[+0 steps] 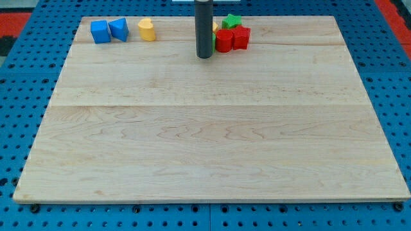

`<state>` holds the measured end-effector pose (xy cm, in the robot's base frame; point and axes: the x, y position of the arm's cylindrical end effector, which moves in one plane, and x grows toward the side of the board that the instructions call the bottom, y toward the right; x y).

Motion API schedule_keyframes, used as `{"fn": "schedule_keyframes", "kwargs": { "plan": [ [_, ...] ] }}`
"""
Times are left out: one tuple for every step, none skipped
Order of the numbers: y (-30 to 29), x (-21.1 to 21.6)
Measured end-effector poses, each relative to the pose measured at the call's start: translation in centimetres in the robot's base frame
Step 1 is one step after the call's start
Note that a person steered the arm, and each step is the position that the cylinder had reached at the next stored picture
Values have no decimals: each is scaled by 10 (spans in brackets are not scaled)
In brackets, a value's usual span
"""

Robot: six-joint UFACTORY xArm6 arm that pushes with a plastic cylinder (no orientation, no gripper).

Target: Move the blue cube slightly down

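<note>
Up along the board's (212, 160) top edge the blue cube (100, 31) is parked far left, touching another blue block (119, 29) — untouched so far. No fingers here; my tip (204, 56) is planted well right, beside the red blocks (232, 39) — nowhere near yet.

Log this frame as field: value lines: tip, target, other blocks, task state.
tip: my tip near the view's top centre, just left of the red cluster, far right of the blue cube
target: blue cube, top-left corner
neighbour: second blue block against its right side
other blocks: yellow block; red blocks; green block behind them
task state: not started
</note>
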<state>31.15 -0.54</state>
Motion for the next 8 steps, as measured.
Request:
{"fn": "schedule_keyframes", "kwargs": {
  "plan": [
    [0, 0],
    [-6, -8],
    [-6, -9],
    [-47, 9],
    [-38, -8],
    [-32, -49],
    [-47, -88],
    [-92, -120]
  ]
}}
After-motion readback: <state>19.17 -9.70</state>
